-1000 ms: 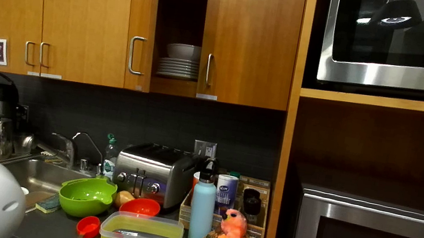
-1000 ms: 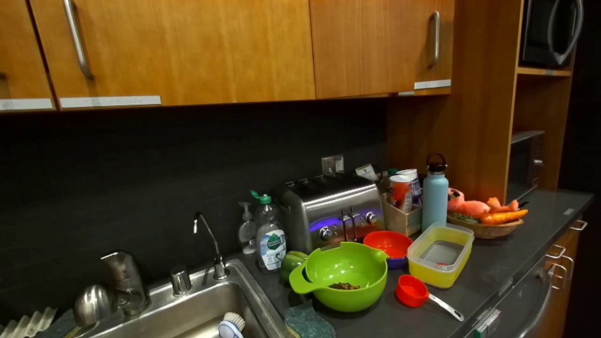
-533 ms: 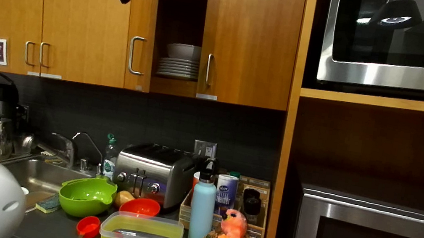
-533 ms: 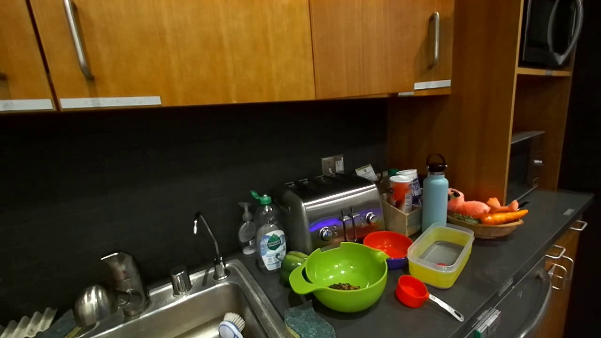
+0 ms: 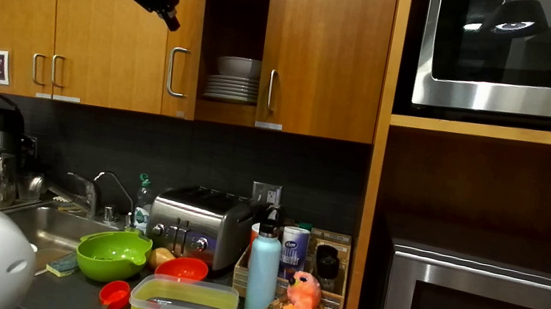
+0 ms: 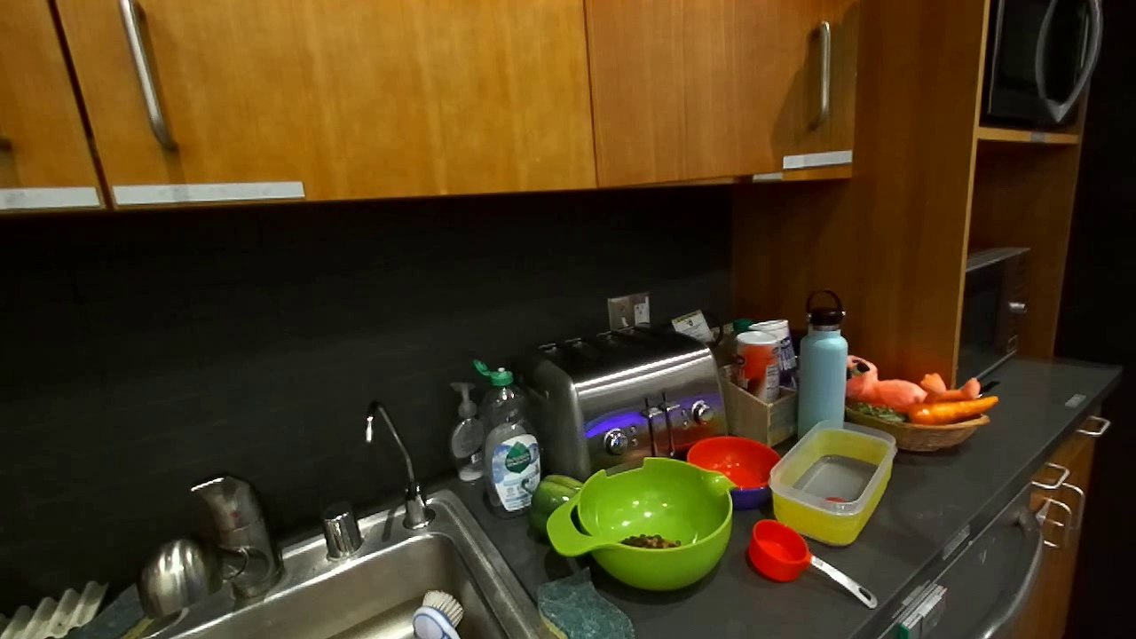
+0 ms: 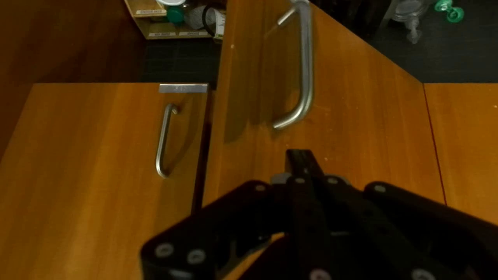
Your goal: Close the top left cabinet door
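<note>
Our clenched gripper (image 5: 172,23) has come down in front of the top left cabinet door (image 7: 362,116), ajar beside shelved plates (image 5: 230,89); below, we see a toaster (image 6: 621,390) and sink (image 6: 488,568) along the dark counter (image 6: 927,493).

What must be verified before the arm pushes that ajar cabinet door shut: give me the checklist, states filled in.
1. Top left cabinet door closed: not ok, it stands ajar.
2. Gripper shut, holding nothing: ok.
3. Gripper on the door's handle side: ok, by the wrist view.
4. Gripper clear of the handle: ok, apart in the wrist view.
5. Gripper touching the door: cannot tell, depth unclear.
6. Bowl and plates out of the door's swing: looks ok, they sit inside.
</note>
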`<state>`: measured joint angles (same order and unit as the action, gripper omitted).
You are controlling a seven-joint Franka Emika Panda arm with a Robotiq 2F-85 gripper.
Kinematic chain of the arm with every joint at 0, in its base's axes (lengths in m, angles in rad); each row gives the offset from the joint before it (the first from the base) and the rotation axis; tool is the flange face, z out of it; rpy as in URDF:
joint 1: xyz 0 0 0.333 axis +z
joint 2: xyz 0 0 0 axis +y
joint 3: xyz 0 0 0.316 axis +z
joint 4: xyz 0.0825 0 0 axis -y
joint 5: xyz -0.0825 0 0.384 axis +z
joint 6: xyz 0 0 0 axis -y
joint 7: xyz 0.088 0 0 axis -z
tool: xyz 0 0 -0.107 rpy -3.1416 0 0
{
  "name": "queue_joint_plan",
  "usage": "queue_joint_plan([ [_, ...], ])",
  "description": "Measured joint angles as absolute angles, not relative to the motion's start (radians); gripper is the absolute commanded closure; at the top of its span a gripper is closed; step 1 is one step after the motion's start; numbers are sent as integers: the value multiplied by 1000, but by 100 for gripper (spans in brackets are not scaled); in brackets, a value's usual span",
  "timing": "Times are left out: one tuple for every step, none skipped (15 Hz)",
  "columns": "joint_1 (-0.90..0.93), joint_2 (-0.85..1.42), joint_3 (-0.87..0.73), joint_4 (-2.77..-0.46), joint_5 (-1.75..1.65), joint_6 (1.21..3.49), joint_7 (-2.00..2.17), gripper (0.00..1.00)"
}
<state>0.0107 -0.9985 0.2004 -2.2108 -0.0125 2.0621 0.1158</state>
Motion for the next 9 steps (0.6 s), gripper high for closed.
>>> queue_joint_plan([
  [13, -998, 201, -2218, -39, 2070, 93, 100],
  [15, -998, 201, -2223, -65, 2078, 70, 100],
  [16, -998, 201, -2225, -89, 2084, 49, 100],
  [16, -998, 200, -2227, -111, 2091, 30, 100],
  [16, -998, 200, -2227, -130, 2097, 13, 100],
  [16, -998, 200, -2227, -147, 2102, 1, 100],
  [17, -998, 200, -2228, -159, 2106, -11, 100],
  [19, -998, 199, -2229, -169, 2110, -20, 100],
  [22, -998, 199, -2233, -176, 2116, -28, 100],
])
